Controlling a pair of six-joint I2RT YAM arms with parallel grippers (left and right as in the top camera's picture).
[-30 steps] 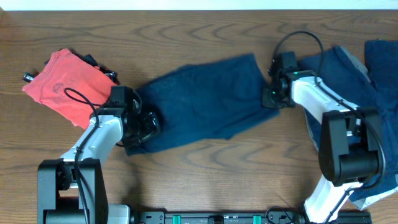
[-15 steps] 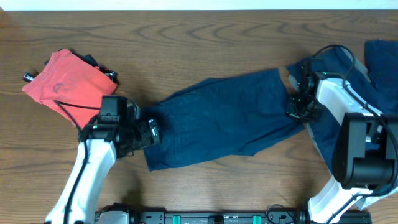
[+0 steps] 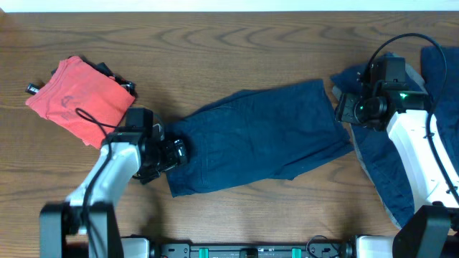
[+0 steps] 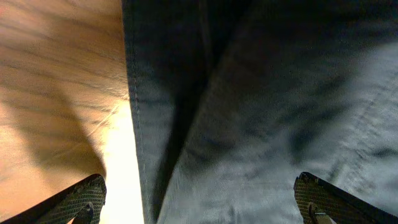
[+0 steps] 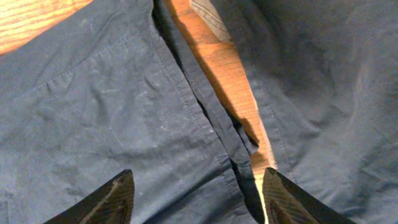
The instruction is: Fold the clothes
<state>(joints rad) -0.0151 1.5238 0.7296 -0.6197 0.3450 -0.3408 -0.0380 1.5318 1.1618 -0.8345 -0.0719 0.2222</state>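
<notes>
One dark blue garment (image 3: 258,140) lies spread flat across the middle of the wooden table (image 3: 237,36), a little slanted. The left gripper (image 3: 177,152) is over its left end, fingers wide apart and holding nothing. The right gripper (image 3: 347,110) is over the right end, also spread and empty. Whether the fingertips touch the cloth, I cannot tell. More dark blue clothes (image 3: 374,161) lie heaped just beside it on the right, and a red cloth (image 3: 75,97) rests far left.
</notes>
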